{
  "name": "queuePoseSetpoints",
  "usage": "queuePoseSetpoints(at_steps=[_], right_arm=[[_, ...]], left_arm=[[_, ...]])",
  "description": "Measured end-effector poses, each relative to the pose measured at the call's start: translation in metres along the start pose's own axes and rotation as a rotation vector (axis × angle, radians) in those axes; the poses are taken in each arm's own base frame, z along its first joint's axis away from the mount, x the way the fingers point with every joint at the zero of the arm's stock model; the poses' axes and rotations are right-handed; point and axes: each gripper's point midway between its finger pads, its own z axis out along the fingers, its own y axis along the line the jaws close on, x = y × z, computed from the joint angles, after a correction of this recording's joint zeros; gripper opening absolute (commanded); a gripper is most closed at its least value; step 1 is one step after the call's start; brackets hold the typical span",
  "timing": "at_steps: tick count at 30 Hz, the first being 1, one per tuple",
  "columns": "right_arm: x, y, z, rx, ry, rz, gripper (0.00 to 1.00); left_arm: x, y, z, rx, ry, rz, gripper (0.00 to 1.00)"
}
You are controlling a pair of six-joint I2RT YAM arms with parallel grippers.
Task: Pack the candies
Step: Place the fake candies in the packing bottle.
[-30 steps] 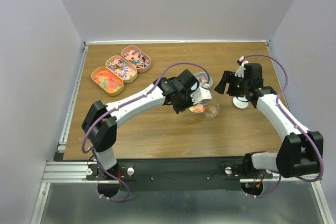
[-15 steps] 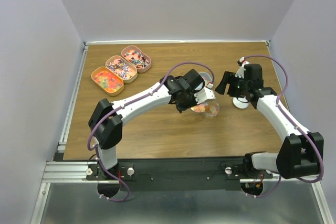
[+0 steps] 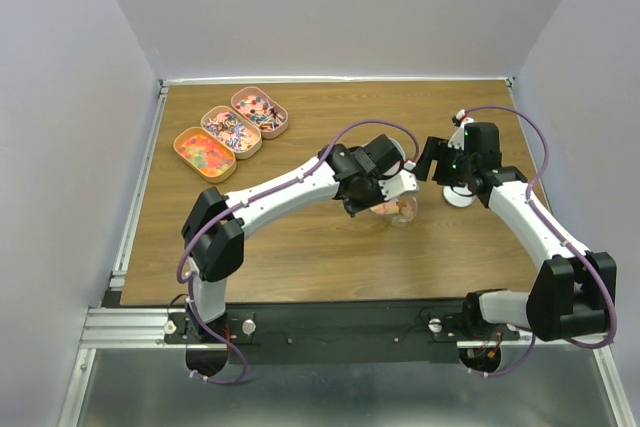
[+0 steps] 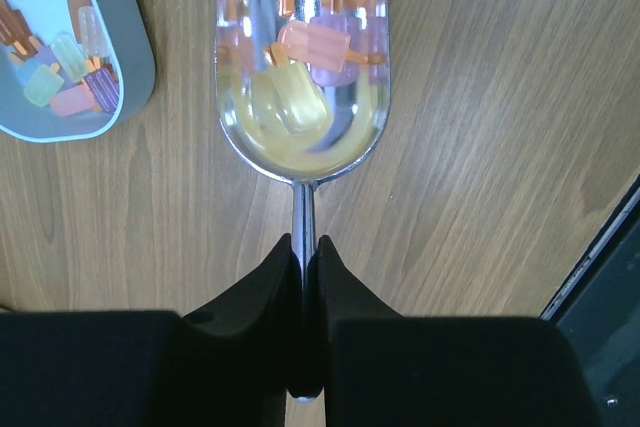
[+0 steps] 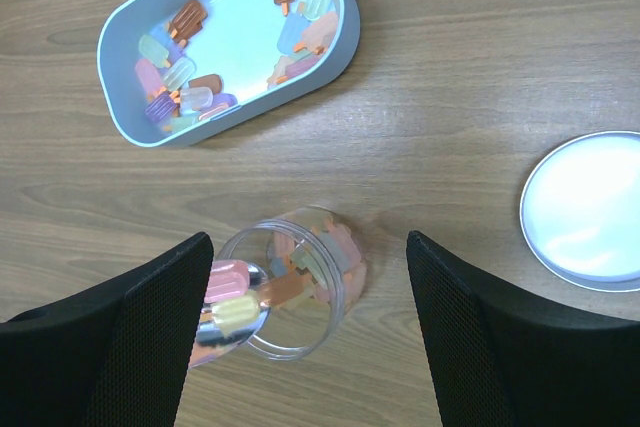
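Observation:
The candies [image 4: 315, 47] are small lolly-shaped sweets in pink, yellow, orange and purple, lying in the bowl of a silver scoop [image 4: 300, 137]. My left gripper [image 4: 303, 247] is shut on the scoop's thin handle. In the right wrist view the scoop [image 5: 225, 322] reaches over the left rim of a clear jar [image 5: 345, 292], which holds more candies [image 5: 320, 257]. My right gripper [image 5: 310, 242] hangs open above the jar, one finger on each side and apart from it. In the top view the left gripper [image 3: 395, 192] is to the left of the jar [image 3: 402, 211].
A pale blue oval tin [image 5: 345, 37] with several candies lies behind the jar. A white round lid [image 5: 590, 207] rests on the wood to the right. Three pink oval tins [image 3: 232, 130] of sweets stand in a row at the back left.
My left arm has moved slightly to the right, carrying the loaded scoop further over the jar's mouth. The right arm has hardly moved and its gripper stays open.

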Motion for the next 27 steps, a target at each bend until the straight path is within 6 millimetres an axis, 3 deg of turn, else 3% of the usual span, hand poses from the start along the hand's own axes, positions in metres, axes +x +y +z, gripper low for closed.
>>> queuePoseSetpoints(at_steps=[27], right_arm=[[0.002, -0.0009, 0.0009, 0.001, 0.002, 0.001, 0.85]], left_arm=[[-0.0023, -0.0058, -0.0068, -0.205, 0.113, 0.077, 0.0]])
